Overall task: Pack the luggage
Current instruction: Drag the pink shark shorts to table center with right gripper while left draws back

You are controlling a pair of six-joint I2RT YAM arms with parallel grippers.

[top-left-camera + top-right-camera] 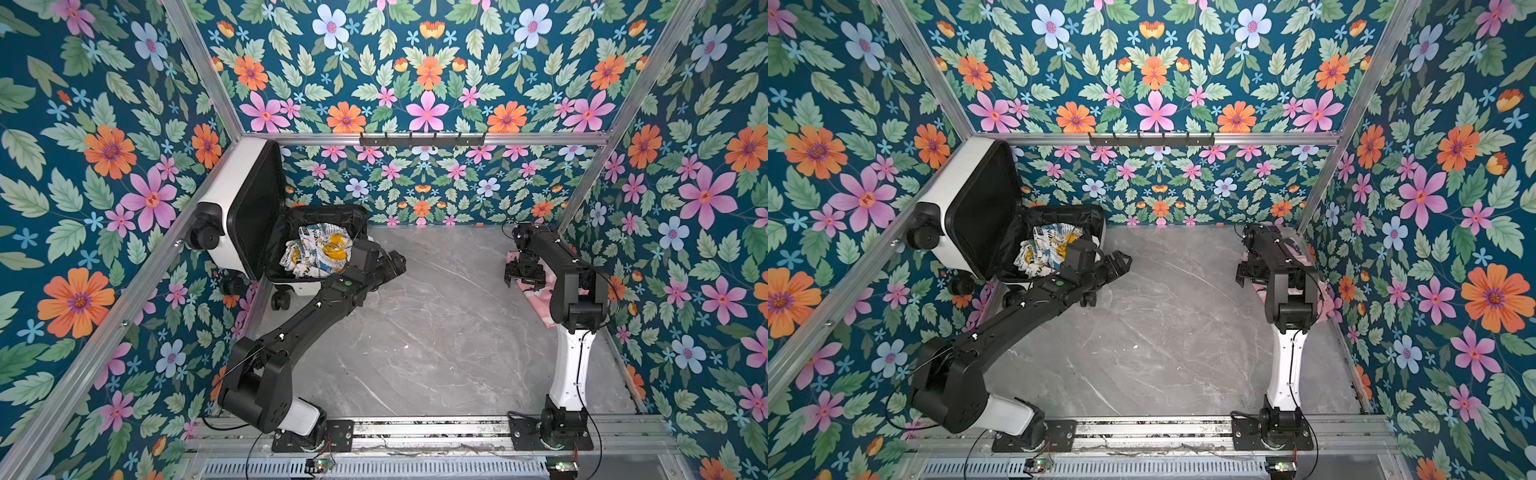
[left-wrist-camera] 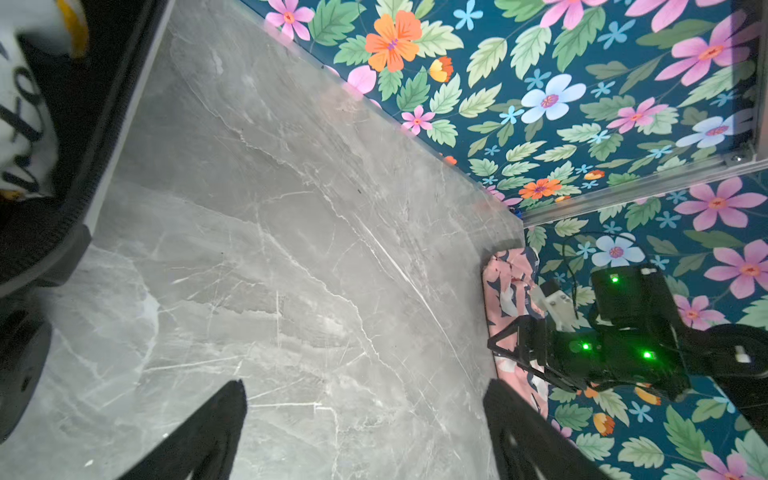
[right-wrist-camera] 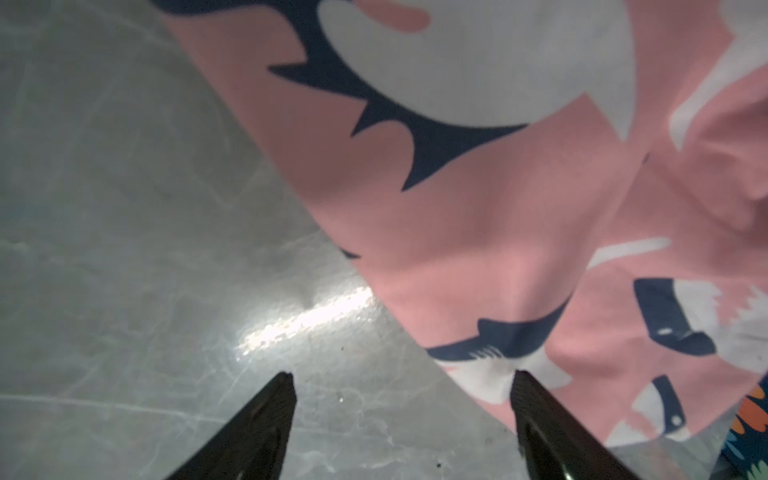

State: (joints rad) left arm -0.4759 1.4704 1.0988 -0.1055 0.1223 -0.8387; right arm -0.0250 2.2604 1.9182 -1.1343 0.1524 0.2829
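Marble tabletop [image 1: 415, 332]: luggage [image 1: 232, 195], lid open (crumpled printed cloth [image 1: 320, 249] inside); pink patterned cloth [image 3: 478, 208]; left gripper [image 2: 365, 384], right gripper [image 3: 403, 376] spread, empty.

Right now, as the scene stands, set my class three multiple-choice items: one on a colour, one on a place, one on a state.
1. What colour lines the small white hard-shell suitcase?
A. red
B. white
C. black

2. Where does the pink cloth with navy and white print lie?
A. inside the suitcase
B. on the grey marble table
C. draped over the suitcase lid

3. How does the right gripper stand?
A. open and empty
B. shut on the cloth
C. shut on the suitcase

Answers:
1 C, the inside of the raised lid is black.
2 B, it lies on the tabletop, across from the suitcase.
3 A, its fingers stand apart with nothing between them.
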